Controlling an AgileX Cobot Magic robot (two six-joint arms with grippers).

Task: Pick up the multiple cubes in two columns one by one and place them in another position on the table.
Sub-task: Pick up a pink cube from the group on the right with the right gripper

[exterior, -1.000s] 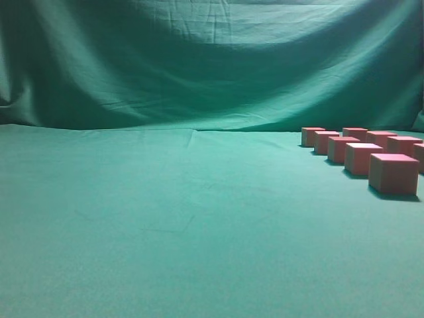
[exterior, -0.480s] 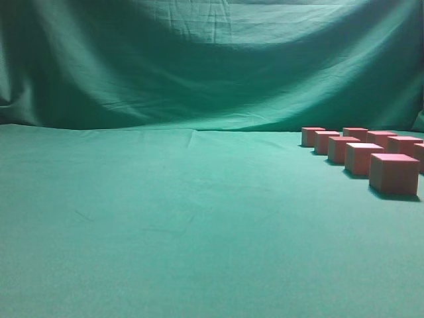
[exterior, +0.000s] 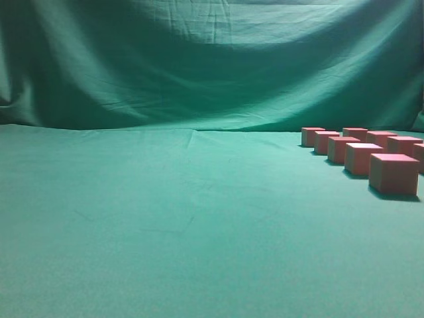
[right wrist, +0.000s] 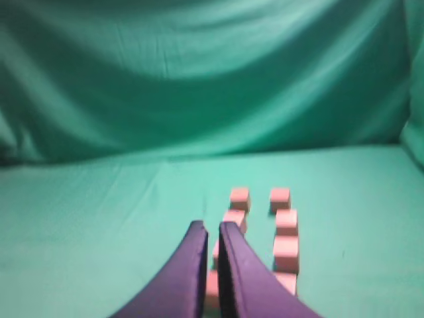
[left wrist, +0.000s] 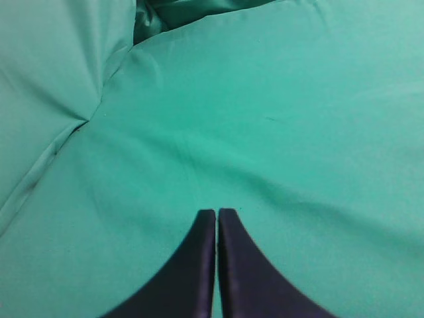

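Several reddish-pink cubes (exterior: 393, 173) stand in two columns at the right of the green table (exterior: 165, 218), running from the near cube back to the far ones (exterior: 313, 136). No gripper shows in the exterior view. In the right wrist view my right gripper (right wrist: 212, 226) hovers short of the near end of the left column, its dark fingers almost together with nothing between them. The cubes (right wrist: 285, 254) lie ahead of it and below. In the left wrist view my left gripper (left wrist: 216, 212) is shut over bare green cloth, empty.
A wrinkled green backdrop (exterior: 199, 66) hangs behind the table. Green cloth covers the left and middle of the table (exterior: 99, 199). A fold where cloth meets the backdrop (left wrist: 86, 119) shows in the left wrist view.
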